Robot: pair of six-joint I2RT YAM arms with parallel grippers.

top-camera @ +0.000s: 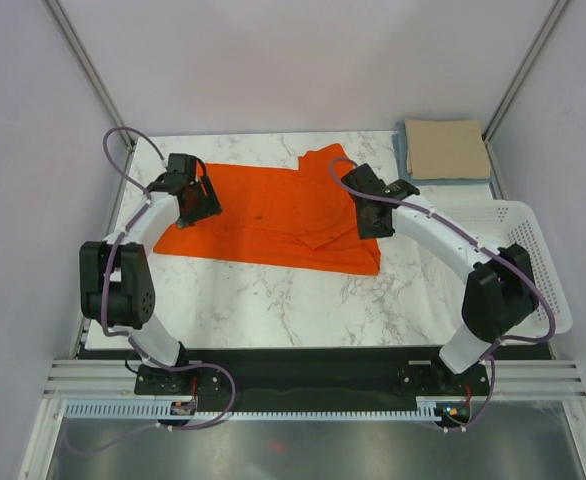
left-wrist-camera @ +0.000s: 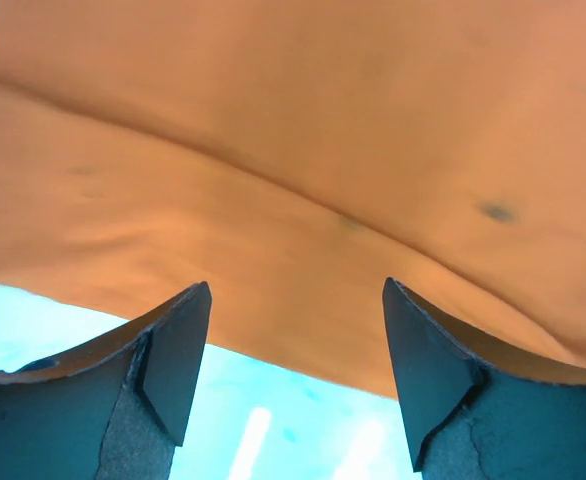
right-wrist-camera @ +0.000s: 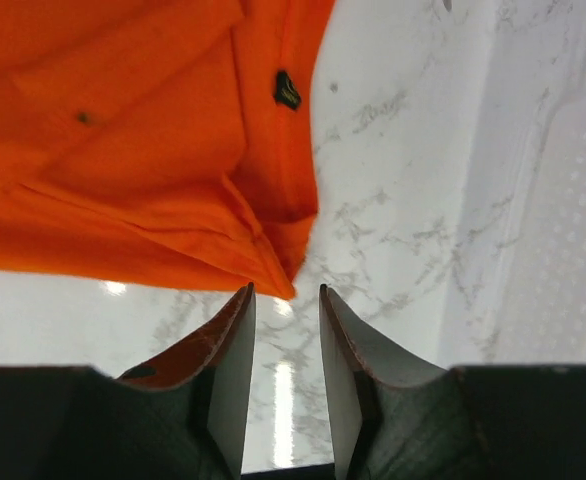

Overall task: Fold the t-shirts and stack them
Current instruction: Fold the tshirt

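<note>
The bright orange t-shirt (top-camera: 273, 215) lies partly folded on the marble table, with a flap doubled over its right half. My left gripper (top-camera: 199, 206) hovers over the shirt's left edge. In the left wrist view it (left-wrist-camera: 298, 290) is open wide, nothing sits between its fingers, and the orange cloth (left-wrist-camera: 303, 150) fills the space ahead. My right gripper (top-camera: 369, 222) is at the shirt's right side. Its jaws (right-wrist-camera: 286, 292) stand apart and empty, with a corner of the orange shirt (right-wrist-camera: 153, 150) just beyond the tips. A folded tan t-shirt (top-camera: 445, 148) rests on a folded light blue one (top-camera: 403, 150) at the back right.
A white perforated basket (top-camera: 538, 250) stands at the table's right edge, also seen in the right wrist view (right-wrist-camera: 573, 230). Bare marble (top-camera: 273, 300) stretches between the orange shirt and the arm bases. Grey walls close in on both sides.
</note>
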